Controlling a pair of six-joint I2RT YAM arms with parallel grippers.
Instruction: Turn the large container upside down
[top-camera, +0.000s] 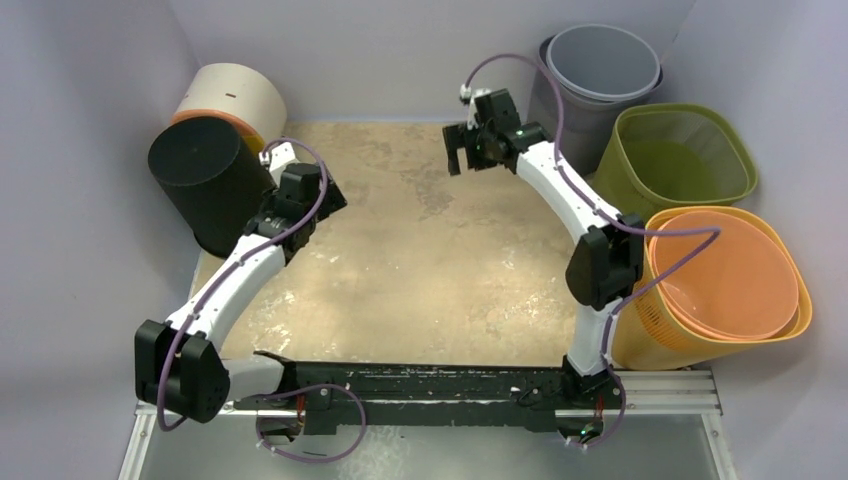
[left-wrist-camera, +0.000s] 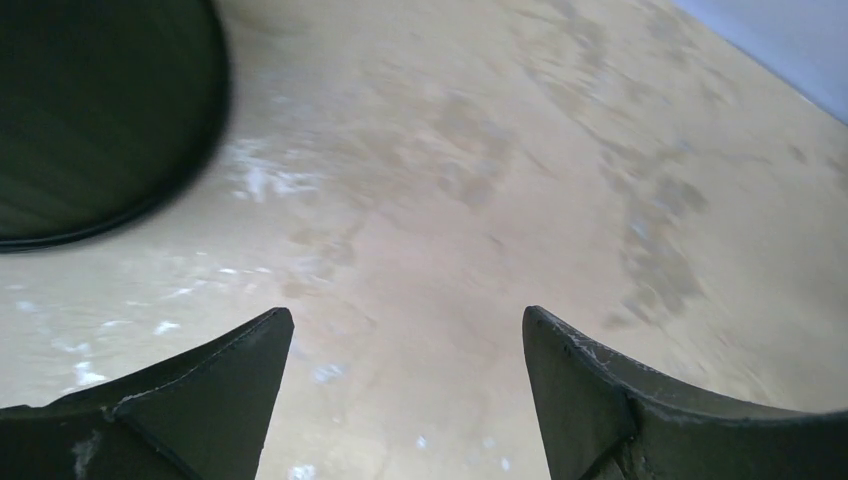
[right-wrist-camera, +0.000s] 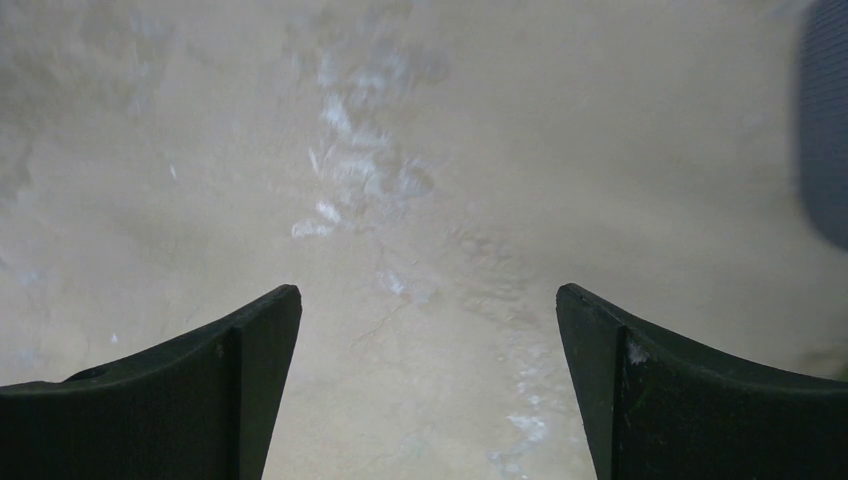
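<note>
A large black container (top-camera: 205, 180) stands at the table's left edge with its closed flat end facing up. Its dark wall fills the top left of the left wrist view (left-wrist-camera: 100, 110). My left gripper (top-camera: 335, 205) is just right of it, apart from it, open and empty (left-wrist-camera: 408, 330) over bare table. My right gripper (top-camera: 462, 150) is open and empty at the back middle of the table, and its wrist view (right-wrist-camera: 428, 300) shows only the tan tabletop between the fingers.
A cream bin with an orange rim (top-camera: 232, 95) lies behind the black container. Stacked grey bins (top-camera: 600, 65), a green bin (top-camera: 682, 150) and an orange bin inside a yellow basket (top-camera: 735, 275) line the right side. A grey bin edge (right-wrist-camera: 828, 120) shows at the right.
</note>
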